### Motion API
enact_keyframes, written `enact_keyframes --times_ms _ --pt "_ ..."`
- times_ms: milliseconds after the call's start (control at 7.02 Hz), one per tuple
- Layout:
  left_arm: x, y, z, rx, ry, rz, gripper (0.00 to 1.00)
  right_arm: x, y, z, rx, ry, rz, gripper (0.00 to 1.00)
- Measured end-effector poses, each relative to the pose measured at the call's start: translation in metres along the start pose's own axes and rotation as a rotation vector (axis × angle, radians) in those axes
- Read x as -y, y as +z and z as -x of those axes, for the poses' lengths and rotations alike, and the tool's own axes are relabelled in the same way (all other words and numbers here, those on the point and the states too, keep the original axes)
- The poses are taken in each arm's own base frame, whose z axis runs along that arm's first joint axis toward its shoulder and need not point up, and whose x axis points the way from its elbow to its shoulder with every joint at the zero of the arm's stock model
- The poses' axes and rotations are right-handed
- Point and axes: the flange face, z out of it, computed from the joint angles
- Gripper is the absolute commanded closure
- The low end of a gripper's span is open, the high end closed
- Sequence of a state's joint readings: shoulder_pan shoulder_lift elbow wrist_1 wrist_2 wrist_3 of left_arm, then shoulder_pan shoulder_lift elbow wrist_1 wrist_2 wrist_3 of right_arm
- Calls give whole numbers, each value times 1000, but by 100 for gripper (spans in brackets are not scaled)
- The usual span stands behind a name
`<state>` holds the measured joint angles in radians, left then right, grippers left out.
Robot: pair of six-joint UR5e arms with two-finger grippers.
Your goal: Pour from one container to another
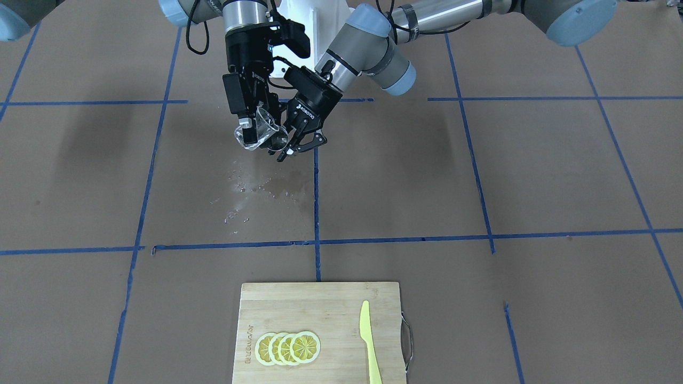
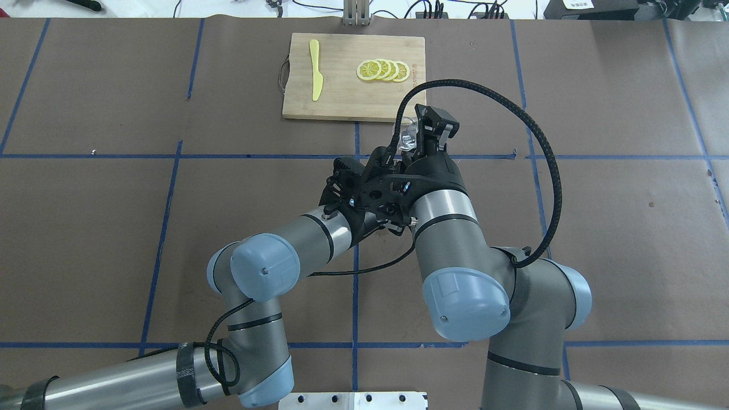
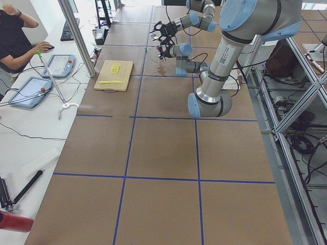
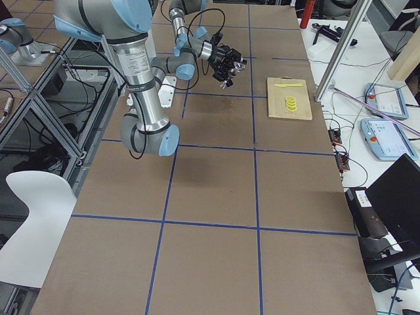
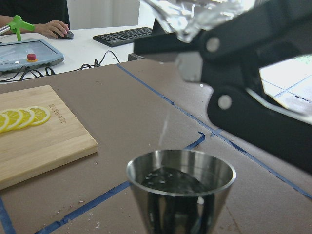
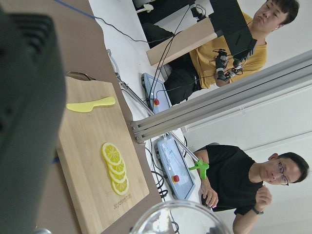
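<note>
Pouring into the jigger (image 5: 180, 190) the left end effector (image 1: 299, 146) clamps, the right end effector (image 1: 251, 127) grips a glass cup (image 1: 264, 129).

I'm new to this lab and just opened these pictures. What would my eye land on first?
In mid-air at the centre, the right gripper tips a clear glass cup over the steel jigger held by the left gripper, a thin stream falling in. Below them spilled drops wet the table, and near the operators' edge a cutting board carries lemon slices and a yellow knife.

The cup (image 1: 260, 129) tilts just above the jigger (image 5: 181, 187); beyond them, a board (image 1: 320, 306) carries lemon slices (image 1: 288, 348), a knife (image 1: 369, 341) on their left.
</note>
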<state>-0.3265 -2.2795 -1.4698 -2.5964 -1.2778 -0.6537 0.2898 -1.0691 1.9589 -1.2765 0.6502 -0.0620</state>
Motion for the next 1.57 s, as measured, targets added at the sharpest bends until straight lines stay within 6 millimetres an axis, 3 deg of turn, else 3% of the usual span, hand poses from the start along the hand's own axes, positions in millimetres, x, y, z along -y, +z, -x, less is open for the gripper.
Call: enact_keyframes --times_ms 997,1567 --pt "17 -3 20 -8 -5 -17 100 -6 -7 -26 -17 252 -13 100" --pt "27 -6 34 6 -7 -38 100 -29 -11 -55 -46 592 -18 100"
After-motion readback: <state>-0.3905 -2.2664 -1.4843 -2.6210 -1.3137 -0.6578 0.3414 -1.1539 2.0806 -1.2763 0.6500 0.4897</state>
